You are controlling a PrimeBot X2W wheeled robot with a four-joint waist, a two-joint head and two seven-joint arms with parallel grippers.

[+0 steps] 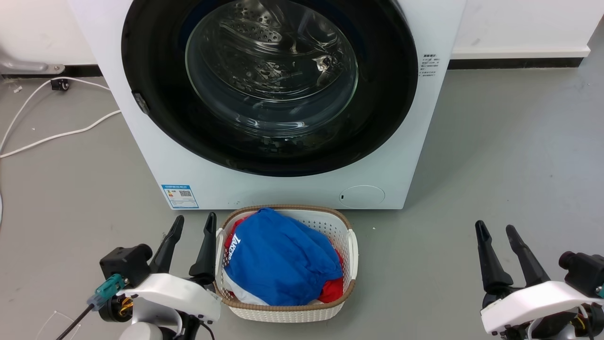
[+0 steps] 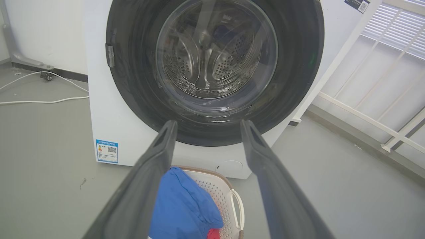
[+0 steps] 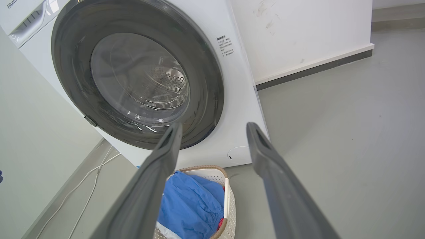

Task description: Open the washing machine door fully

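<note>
The white washing machine (image 1: pixel 415 156) stands ahead on the grey floor. Its round glossy black door (image 1: pixel 155 56) lies flush against the front, shut, with the steel drum visible through the clear glass window (image 1: pixel 271 71). A small latch tab (image 1: pixel 141 103) sits on the door's left edge. My left gripper (image 1: pixel 194 224) is open, low at the lower left, well short of the door. My right gripper (image 1: pixel 496 228) is open at the lower right, nothing between its fingers. The door (image 2: pixel 132 83) (image 3: pixel 73 83) shows ahead of both wrists' spread fingers.
A white woven basket (image 1: pixel 350 245) with blue and red clothes (image 1: pixel 278 259) sits on the floor right before the machine, beside my left gripper. White cables (image 1: pixel 52 137) trail at the left. A white railing (image 2: pixel 375 83) stands to the machine's right in the left wrist view.
</note>
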